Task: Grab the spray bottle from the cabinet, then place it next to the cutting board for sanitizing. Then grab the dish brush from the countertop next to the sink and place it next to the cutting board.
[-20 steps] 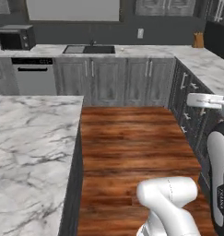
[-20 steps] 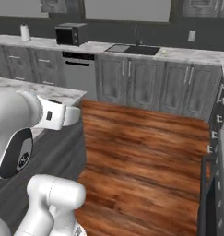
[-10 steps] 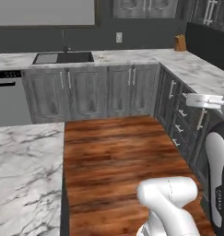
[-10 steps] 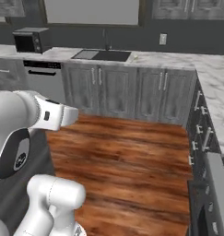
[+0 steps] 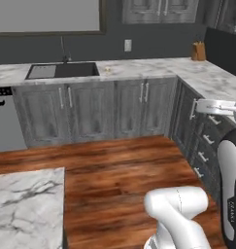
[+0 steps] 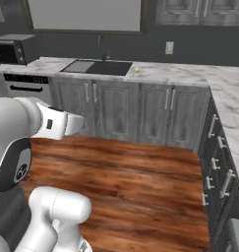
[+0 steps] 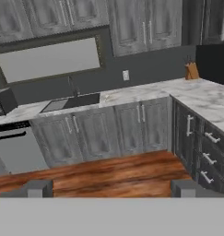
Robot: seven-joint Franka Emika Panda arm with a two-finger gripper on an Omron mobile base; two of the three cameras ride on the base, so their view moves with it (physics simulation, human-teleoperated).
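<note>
Dish brush (image 5: 108, 69) small, yellowish, on marble countertop (image 5: 153, 66) beside black sink (image 5: 63, 71); end effector (image 7: 111, 188) spread wide, empty.

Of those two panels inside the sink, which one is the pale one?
In the sink it is the left panel, a pale grey drainer. The right part is black, and the thin dark faucet rises behind them, between the two.
</note>
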